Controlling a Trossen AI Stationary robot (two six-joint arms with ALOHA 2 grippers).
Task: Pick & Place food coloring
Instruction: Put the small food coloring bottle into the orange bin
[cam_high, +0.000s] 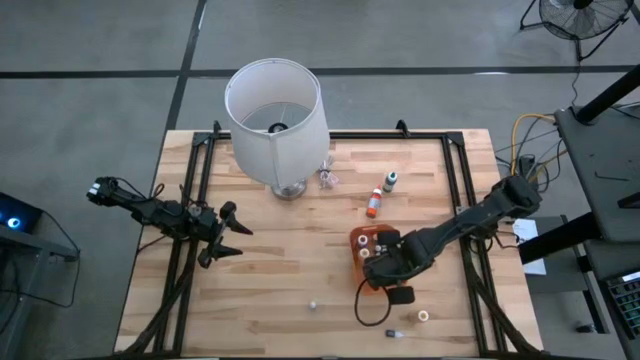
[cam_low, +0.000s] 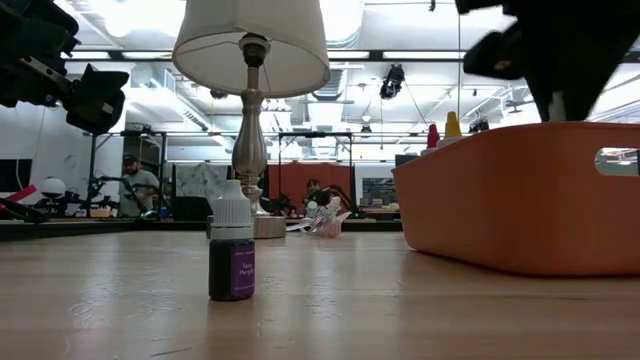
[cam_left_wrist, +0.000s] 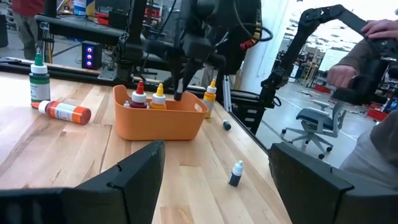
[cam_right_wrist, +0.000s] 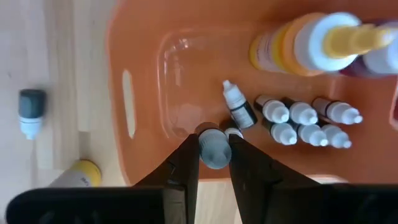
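Observation:
The orange tray (cam_high: 360, 238) stands right of the table's middle. It holds two tall bottles (cam_left_wrist: 148, 98) and several tiny food coloring bottles (cam_right_wrist: 301, 121), most standing on its floor and one lying. My right gripper (cam_right_wrist: 214, 155) hangs over the tray's near end (cam_right_wrist: 134, 50), pointing down, shut on a tiny bottle with a grey-blue cap (cam_right_wrist: 214, 146). Another tiny, purple-labelled bottle (cam_low: 232, 256) stands on its base near the table's front edge. My left gripper (cam_high: 236, 240) waits open at the table's left, level, with nothing between its fingers. My right gripper pinches the tiny bottle at its capped top end (cam_right_wrist: 214, 142) between its two fingers, which come from above and point down. The bottle stands upright in the hold, cap up, above the tray's floor. Its body below the cap is hidden by the cap and fingers.
A white-shaded lamp (cam_high: 275, 110) stands at the far middle. A green-capped bottle (cam_high: 390, 181) stands and an orange bottle (cam_high: 373, 204) lies beyond the tray. A yellow-capped bottle (cam_right_wrist: 81, 174) and a grey-capped one (cam_right_wrist: 31, 111) sit on the table beside the tray.

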